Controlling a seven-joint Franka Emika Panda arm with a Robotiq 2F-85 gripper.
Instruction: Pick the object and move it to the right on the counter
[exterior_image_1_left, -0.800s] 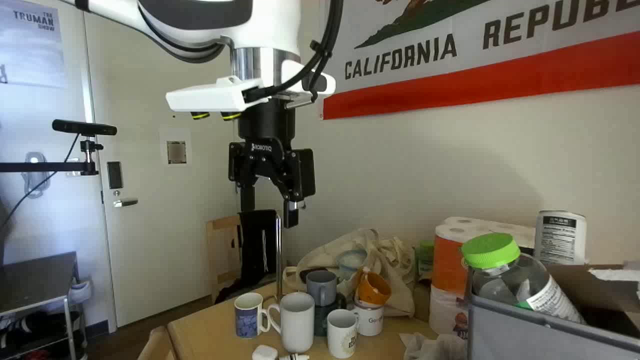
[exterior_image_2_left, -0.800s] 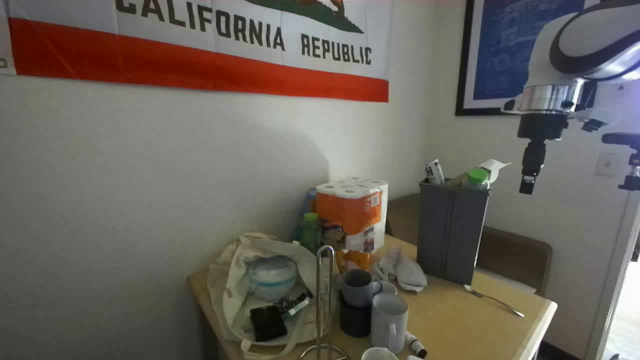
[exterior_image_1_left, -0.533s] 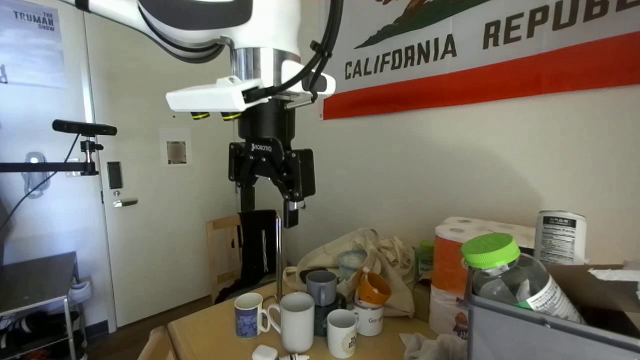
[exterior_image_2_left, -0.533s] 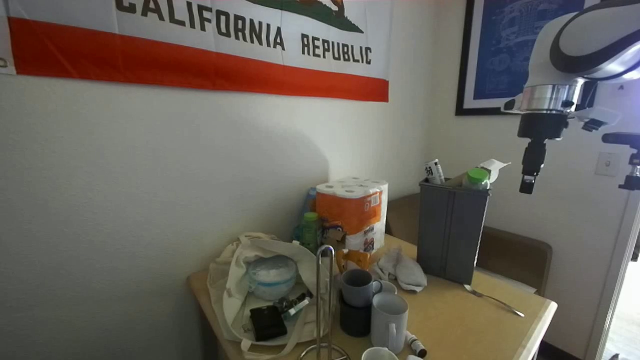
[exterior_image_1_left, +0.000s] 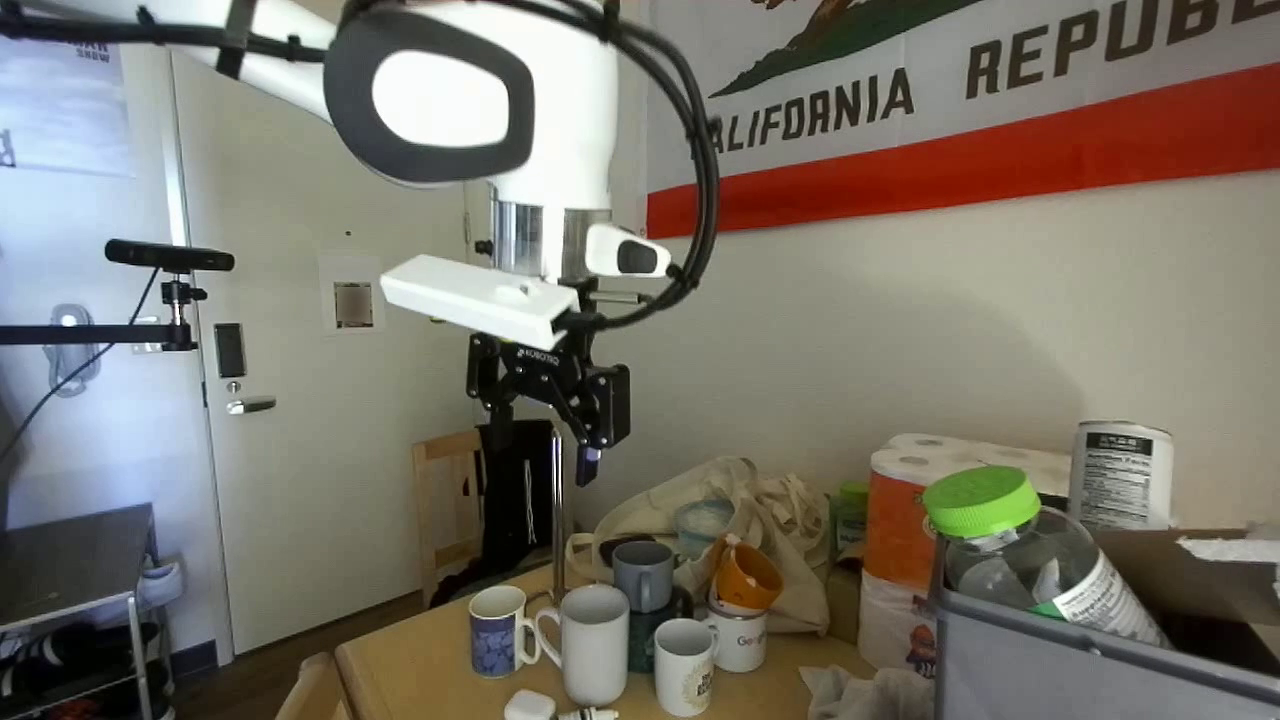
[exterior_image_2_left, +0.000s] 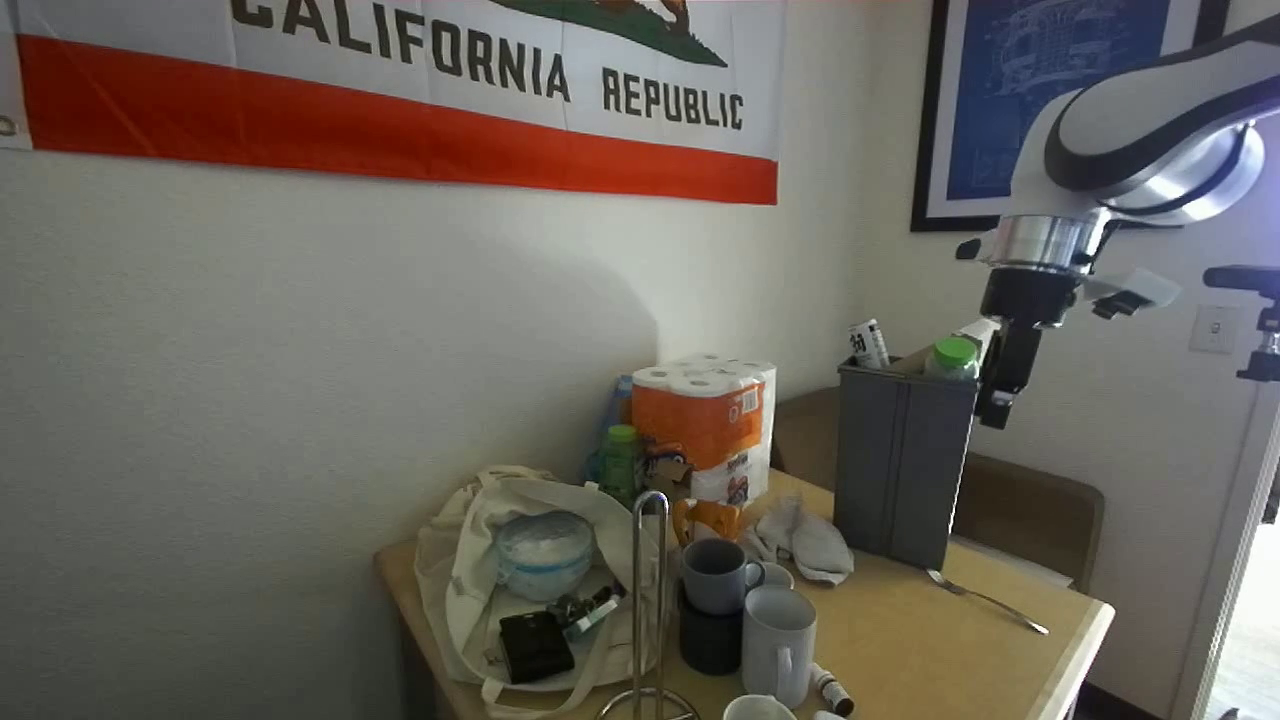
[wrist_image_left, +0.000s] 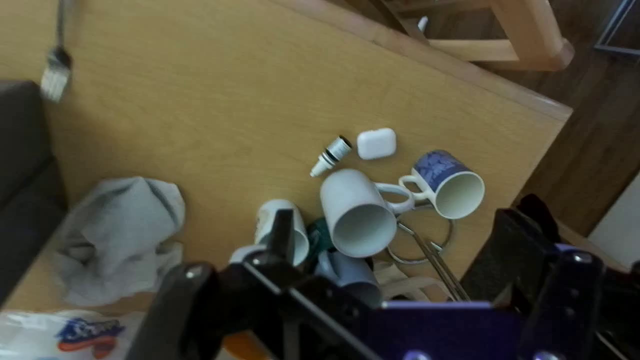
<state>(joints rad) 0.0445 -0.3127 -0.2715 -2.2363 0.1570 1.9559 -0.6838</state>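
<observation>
The counter (exterior_image_1_left: 420, 670) is a tan wooden tabletop, also in the wrist view (wrist_image_left: 215, 100). The frames do not single out one object. A tall white mug (exterior_image_1_left: 596, 645) stands beside a blue-patterned mug (exterior_image_1_left: 492, 645) and a printed white mug (exterior_image_1_left: 684, 670); the tall one also shows in the wrist view (wrist_image_left: 350, 197). A grey mug (exterior_image_1_left: 644, 575) sits on a dark green mug (exterior_image_2_left: 710, 640). An orange mug (exterior_image_1_left: 750, 578) tilts on another white mug. My gripper (exterior_image_1_left: 543, 450) is open and empty, well above the counter, in both exterior views (exterior_image_2_left: 995, 410).
A metal upright stand (exterior_image_1_left: 558, 500) rises behind the mugs. A tote bag (exterior_image_2_left: 450, 590), paper towel pack (exterior_image_2_left: 698, 425), cloth (wrist_image_left: 120, 235) and grey bin (exterior_image_2_left: 900, 470) are around them. A fork (wrist_image_left: 56, 75), white case (wrist_image_left: 376, 144) and small tube (wrist_image_left: 332, 155) lie on the counter.
The arm has come down and the gripper has tilted slightly. In an exterior view it has also shifted left, overlapping the bin's edge. The gripper stays open; the mugs have not moved.
</observation>
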